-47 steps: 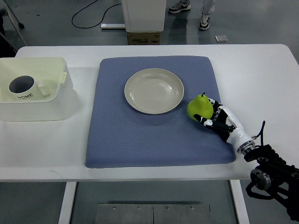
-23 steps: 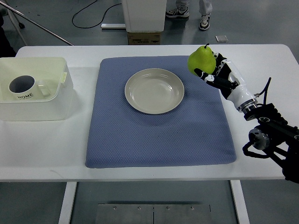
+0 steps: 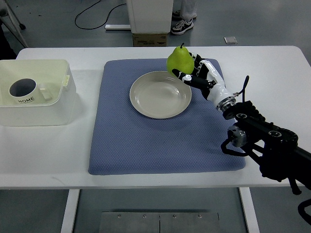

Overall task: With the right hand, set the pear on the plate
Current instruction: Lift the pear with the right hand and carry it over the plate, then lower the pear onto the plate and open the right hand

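- Right hand (image 3: 194,75): fingers closed around the green pear (image 3: 178,59), gripping it from its right side; the stem points up and the fruit is upright. The arm enters from the right edge, low in the view.
- Pear position: lifted off the surface, showing over the far right rim of the cream plate (image 3: 160,94). It is not resting on the plate (how high it hangs cannot be told from this steep view).
- Change noted: one second ago the pear sat on the blue mat (image 3: 165,141) just right of the plate, with the hand around it. Half a second ago it was raised near the mat's far right corner. It has since travelled leftward to the plate's edge.
- Meaning for the task: pick-up and lift are done, and transport is nearly finished. In my judgement what remains is a short shift toward the plate's middle, a descent and a release.
- Risk, as a judgement: a pear is rounded, so a release from height or near the rim could let it roll off onto the mat.
- Left hand: not in view.
- Other items: a white bin (image 3: 36,92) holding a mug (image 3: 23,91) stands on the white table (image 3: 272,68) well to the left, apart from the work.
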`<state>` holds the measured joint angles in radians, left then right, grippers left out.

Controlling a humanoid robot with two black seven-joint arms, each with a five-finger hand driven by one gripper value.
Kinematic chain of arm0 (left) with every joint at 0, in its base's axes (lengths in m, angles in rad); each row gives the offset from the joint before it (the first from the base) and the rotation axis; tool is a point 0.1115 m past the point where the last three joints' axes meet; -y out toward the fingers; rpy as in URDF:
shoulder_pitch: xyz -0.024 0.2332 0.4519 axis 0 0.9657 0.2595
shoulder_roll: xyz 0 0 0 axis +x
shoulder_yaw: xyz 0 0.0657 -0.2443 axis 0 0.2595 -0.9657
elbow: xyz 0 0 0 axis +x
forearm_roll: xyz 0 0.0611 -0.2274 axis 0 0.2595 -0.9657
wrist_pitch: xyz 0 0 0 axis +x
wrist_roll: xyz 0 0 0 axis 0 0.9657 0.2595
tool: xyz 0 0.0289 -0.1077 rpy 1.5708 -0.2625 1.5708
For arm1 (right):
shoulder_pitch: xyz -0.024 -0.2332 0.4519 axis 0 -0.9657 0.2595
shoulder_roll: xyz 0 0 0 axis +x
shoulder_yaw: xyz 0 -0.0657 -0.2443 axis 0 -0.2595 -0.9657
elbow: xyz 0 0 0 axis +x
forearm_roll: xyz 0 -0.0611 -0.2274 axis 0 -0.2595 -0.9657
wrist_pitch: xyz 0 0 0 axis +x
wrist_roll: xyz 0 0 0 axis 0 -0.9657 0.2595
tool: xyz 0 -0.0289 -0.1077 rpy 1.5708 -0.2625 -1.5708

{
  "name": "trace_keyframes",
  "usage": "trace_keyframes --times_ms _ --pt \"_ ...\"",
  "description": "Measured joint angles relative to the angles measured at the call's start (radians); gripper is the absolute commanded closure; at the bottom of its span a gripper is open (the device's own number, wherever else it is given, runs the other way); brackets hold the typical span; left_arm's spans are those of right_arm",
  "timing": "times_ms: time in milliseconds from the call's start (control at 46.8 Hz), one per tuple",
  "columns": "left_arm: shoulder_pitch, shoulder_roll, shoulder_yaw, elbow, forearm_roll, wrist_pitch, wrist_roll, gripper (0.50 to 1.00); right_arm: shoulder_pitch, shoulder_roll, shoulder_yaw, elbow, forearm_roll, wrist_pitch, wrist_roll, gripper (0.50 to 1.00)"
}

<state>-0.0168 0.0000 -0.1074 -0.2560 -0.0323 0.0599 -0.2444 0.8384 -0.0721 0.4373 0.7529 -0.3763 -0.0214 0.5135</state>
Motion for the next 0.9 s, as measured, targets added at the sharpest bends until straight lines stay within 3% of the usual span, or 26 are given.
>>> trace_keyframes --times_ms 192,577,897 --pt "0.000 0.000 0.000 0.000 0.000 0.000 0.000 0.500 0.056 0.069 -0.058 -0.056 -0.004 -0.005 -0.014 1.000" --pt "0.000 0.000 0.000 0.000 0.000 0.000 0.000 0.500 0.084 0.072 -0.178 -0.150 -0.004 -0.029 -0.022 1.000" --pt "0.000 0.000 0.000 0.000 0.000 0.000 0.000 0.500 0.084 0.072 -0.241 -0.158 -0.004 -0.035 -0.022 1.000"
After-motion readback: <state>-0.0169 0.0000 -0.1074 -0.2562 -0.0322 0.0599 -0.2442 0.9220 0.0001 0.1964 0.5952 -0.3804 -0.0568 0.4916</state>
